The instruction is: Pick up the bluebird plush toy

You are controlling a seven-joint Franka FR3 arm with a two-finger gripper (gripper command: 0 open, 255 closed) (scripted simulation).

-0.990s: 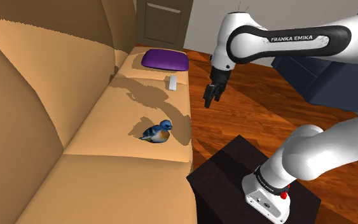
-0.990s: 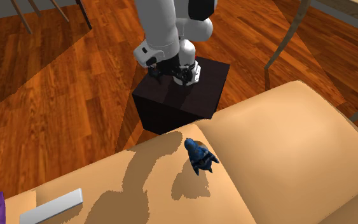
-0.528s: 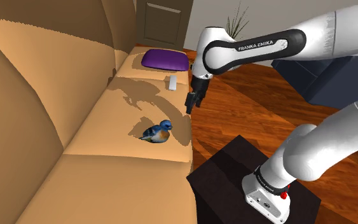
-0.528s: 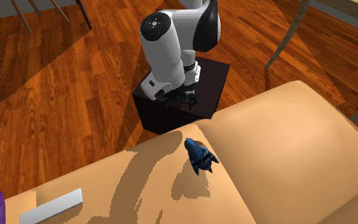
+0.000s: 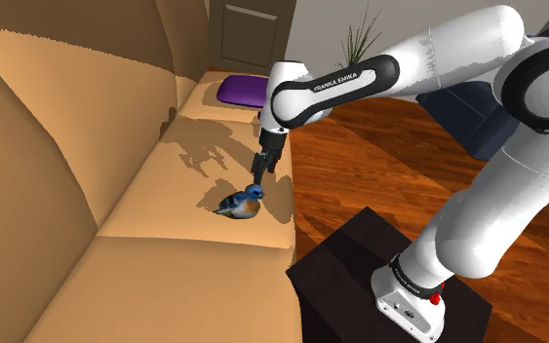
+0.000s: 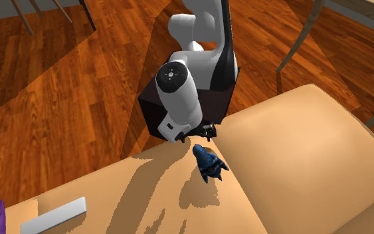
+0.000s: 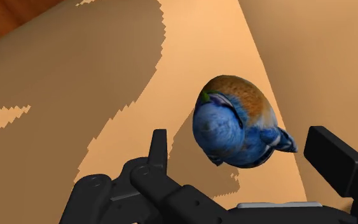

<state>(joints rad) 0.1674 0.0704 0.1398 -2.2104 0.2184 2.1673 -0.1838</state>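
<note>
The bluebird plush toy (image 5: 240,203), blue with an orange breast, lies on the tan sofa seat (image 5: 184,253) near its front edge. My black gripper (image 5: 261,173) hangs just above it, at its head end, fingers pointing down. From across the sofa, the gripper (image 6: 195,137) sits right beside the toy (image 6: 208,163). In the wrist view the toy (image 7: 238,121) lies ahead of the gripper (image 7: 238,137), in line with the gap between its fingers (image 7: 158,147), which stand wide apart and do not touch it. The gripper is open and holds nothing.
A purple cushion (image 5: 253,91) lies at the far end of the seat, and a flat white box (image 6: 54,216) rests between it and the toy. The sofa back (image 5: 58,127) rises on the shoulder view's left. The black stand (image 5: 360,263) and wood floor (image 5: 379,166) lie off the seat's front edge.
The arm has swung from above the floor over the sofa's edge and come down. The gripper now hangs just over the bird. The toy has not moved.
</note>
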